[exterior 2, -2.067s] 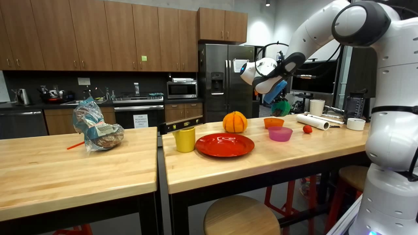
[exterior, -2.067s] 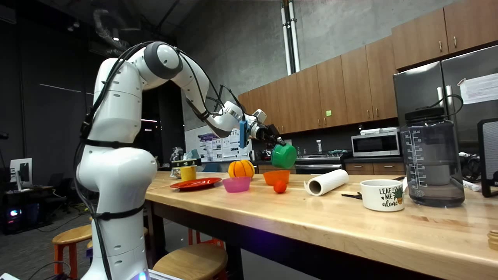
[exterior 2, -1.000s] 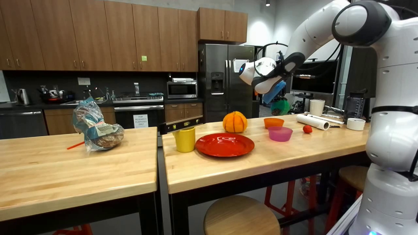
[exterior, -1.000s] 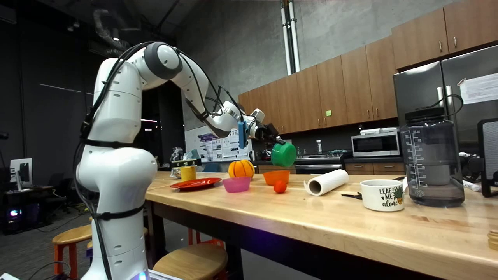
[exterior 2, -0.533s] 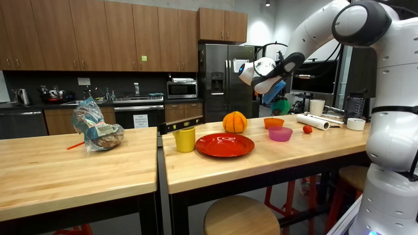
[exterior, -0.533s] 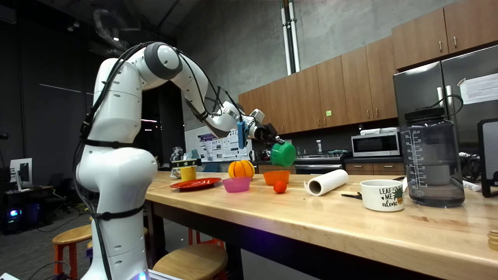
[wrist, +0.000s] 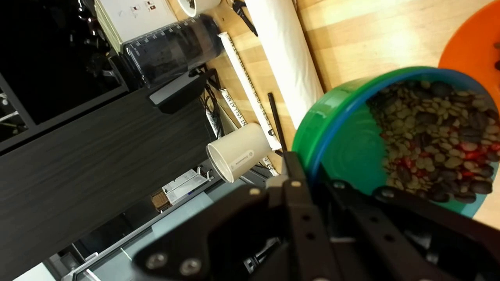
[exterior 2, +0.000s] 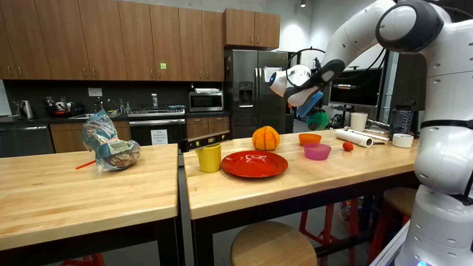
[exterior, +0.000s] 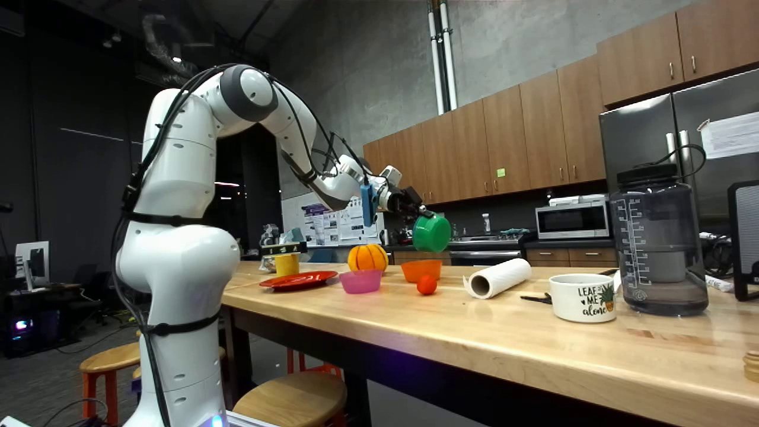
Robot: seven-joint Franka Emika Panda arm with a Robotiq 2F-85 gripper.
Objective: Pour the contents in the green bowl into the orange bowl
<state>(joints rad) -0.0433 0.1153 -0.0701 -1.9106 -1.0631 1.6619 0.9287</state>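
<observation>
Wooden cabinets (exterior 2: 99,40): backdrop, with a steel refrigerator (exterior 2: 244,70), beyond the counter (exterior: 474,314).
Orange bowl (exterior: 418,270): upright on that counter, near the magenta bowl (exterior: 361,282); a few dark pieces (wrist: 497,65) show inside it at the edge of the wrist view.
Green bowl (exterior: 432,233): tilted, in the air, apart from the orange bowl and higher in both exterior views; its rim overlaps the orange bowl in the wrist view.
Fingers (wrist: 306,210): pinched narrow on the green bowl's rim, one outside the wall, one inside.
Lentils and beans (wrist: 441,144), by their look: heaped against the wall away from the fingers, bare green floor nearer them.
Pour in hand: apparently at an early or partial stage, since a good heap sits in the green bowl.
Next tilt: likely calls for bringing the low lip squarely over the orange bowl, then tipping further; off-centre, grains could miss onto the counter.
</observation>
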